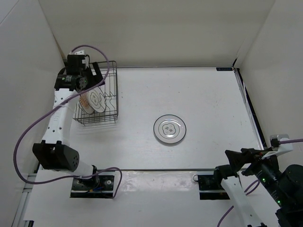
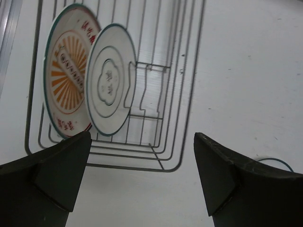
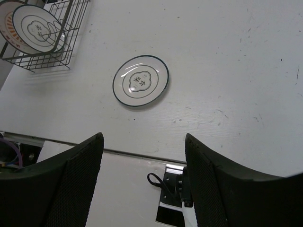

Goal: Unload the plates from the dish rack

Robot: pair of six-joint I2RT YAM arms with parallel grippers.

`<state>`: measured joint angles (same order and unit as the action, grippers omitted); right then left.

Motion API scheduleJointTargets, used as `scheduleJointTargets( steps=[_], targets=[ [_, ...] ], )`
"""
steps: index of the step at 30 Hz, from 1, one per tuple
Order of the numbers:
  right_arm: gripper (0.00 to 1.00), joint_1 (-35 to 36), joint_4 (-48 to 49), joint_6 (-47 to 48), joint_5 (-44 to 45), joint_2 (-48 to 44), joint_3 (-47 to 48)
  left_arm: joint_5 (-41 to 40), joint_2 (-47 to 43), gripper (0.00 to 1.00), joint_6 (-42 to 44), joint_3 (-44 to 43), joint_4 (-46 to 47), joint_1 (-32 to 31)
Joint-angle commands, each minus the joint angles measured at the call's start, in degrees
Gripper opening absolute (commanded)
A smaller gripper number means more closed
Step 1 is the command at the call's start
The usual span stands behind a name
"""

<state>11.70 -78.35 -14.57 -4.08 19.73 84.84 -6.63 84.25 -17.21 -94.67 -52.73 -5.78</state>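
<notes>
White table (image 1: 213, 94), and at its far left the orange plate (image 2: 64, 85) and the grey-rimmed plate (image 2: 111, 80) stand on edge in the dish rack (image 1: 111, 101), just under my left gripper (image 2: 141, 142), jaws wide apart and empty, much nearer than my right gripper (image 3: 144, 142), also apart, near right.

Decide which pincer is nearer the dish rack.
Left. The left pincer hovers open over the dish rack; the right pincer sits far away at the near-right edge of the table.
</notes>
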Motion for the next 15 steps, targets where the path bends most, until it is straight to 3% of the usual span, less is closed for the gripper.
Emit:
scheduleJointTargets(
  steps=[1, 6, 15],
  targets=[
    [0.72, 0.3, -16.3, 0.3, -1.3, -1.6, 0.4, 2.0, 1.1, 1.00, -1.7, 3.1, -1.2, 2.8],
    [0.74, 0.3, -16.3, 0.4, -1.5, -2.4, 0.3, -4.3, 0.4, 1.00, -1.0, 8.4, 5.2, 3.6],
    [0.75, 0.4, -16.2, 0.3, -1.1, -2.9, -0.8, -10.1, 4.0, 1.00, 1.8, 9.7, 5.9, 3.6]
  ],
)
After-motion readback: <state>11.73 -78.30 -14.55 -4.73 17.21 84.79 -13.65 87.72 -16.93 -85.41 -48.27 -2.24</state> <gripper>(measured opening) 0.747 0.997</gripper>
